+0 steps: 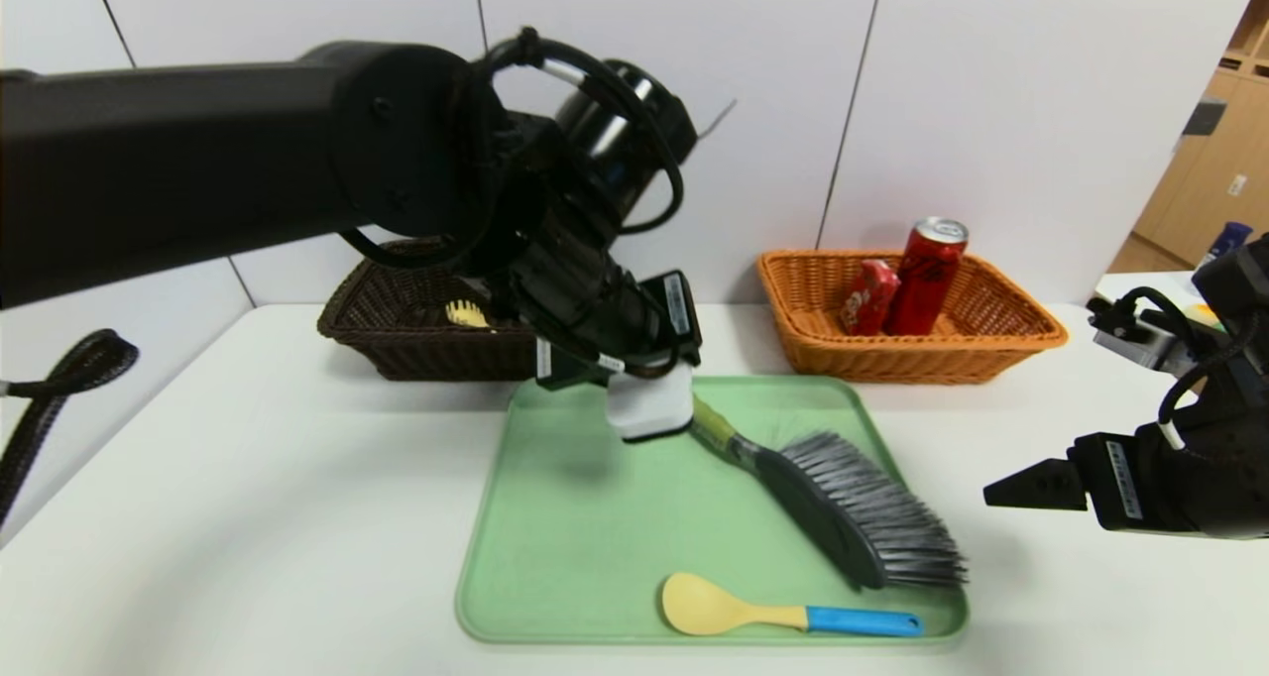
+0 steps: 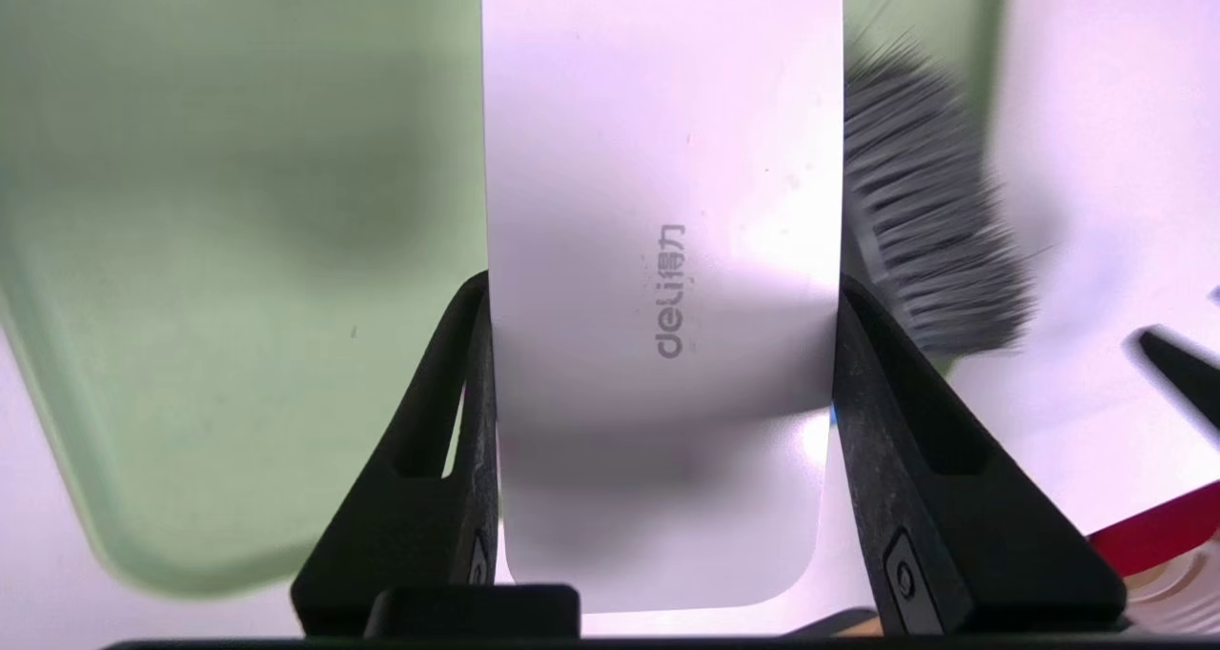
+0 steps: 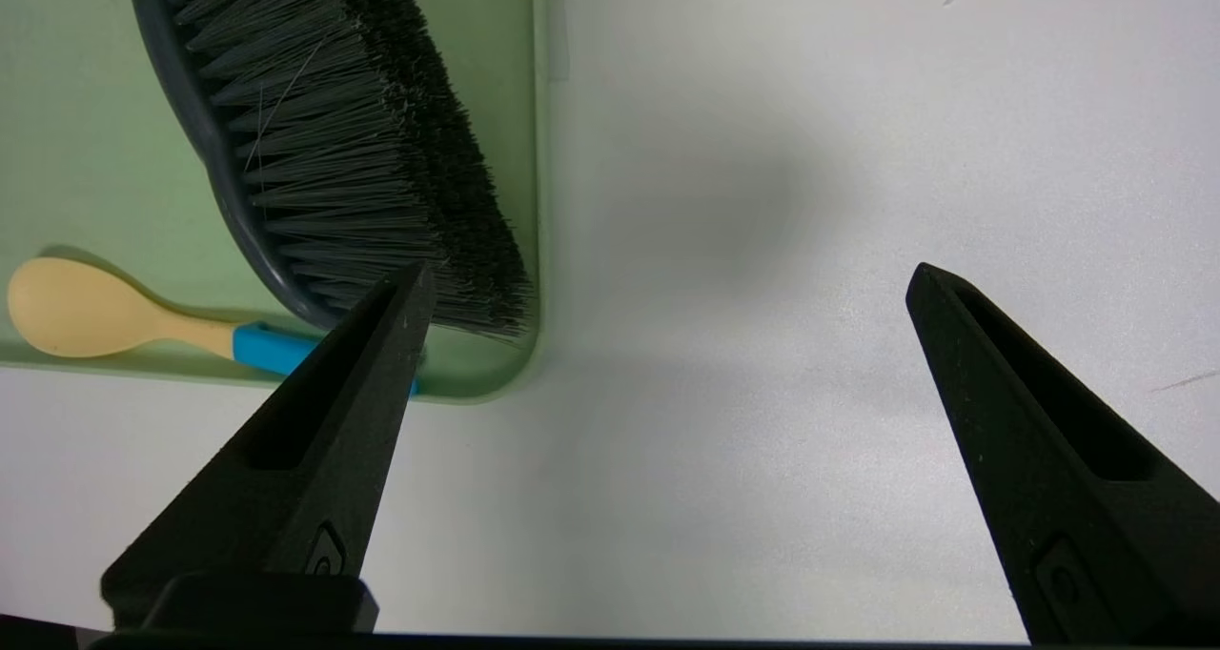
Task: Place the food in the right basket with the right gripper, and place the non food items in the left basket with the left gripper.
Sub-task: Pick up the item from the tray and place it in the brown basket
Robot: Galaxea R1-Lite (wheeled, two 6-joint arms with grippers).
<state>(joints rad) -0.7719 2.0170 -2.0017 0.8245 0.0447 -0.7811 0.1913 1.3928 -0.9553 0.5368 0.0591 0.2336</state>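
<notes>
On the counter, our right basket already holds the can and snack packet. Our left end effector pinches the white case above the tray; brush and spoon remain. Right end effector idles, spread.

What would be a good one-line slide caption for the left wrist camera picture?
Left gripper fingers clamped on either side of a white case, held above the green tray with the grey-bristled brush beside it.

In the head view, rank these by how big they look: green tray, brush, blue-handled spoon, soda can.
1. Green tray, clearly largest.
2. Brush.
3. Blue-handled spoon.
4. Soda can; it stands farther from the camera, so its place against the spoon is unsure.
</notes>
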